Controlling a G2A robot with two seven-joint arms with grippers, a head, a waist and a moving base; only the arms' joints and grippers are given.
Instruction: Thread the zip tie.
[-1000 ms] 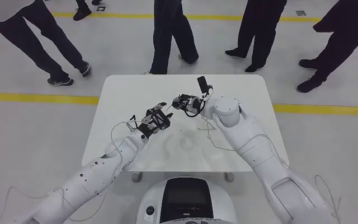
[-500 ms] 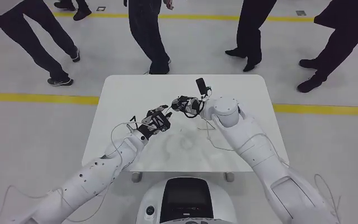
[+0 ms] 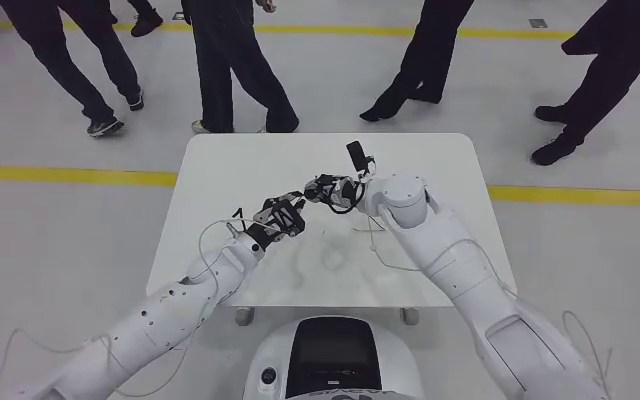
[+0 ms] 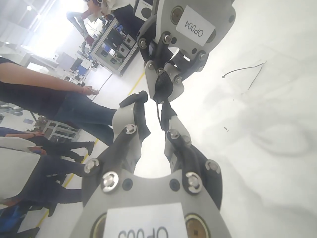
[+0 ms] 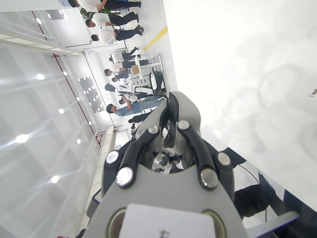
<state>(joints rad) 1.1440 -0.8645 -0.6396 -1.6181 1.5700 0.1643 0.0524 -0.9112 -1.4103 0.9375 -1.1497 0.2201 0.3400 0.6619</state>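
Observation:
A thin dark zip tie (image 4: 158,116) hangs from my right gripper (image 4: 159,97), which is shut on its upper end. Just below it my left gripper (image 4: 154,103) stands open, one finger on each side of the tie's loose tail, and I cannot tell whether either touches it. In the top view the two grippers meet tip to tip over the middle of the white table (image 3: 430,160), left gripper (image 3: 290,210) on the left and right gripper (image 3: 318,188) on the right. In its own wrist view the right gripper (image 5: 171,110) has its fingers pressed together.
Another thin zip tie (image 4: 244,70) lies bent on the table on the near side of the right gripper, also seen in the top view as a faint line (image 3: 372,228). Several people stand past the table's far edge.
The right gripper has shifted slightly toward the left gripper, so the gap between them is smaller. People behind the table have walked to the left.

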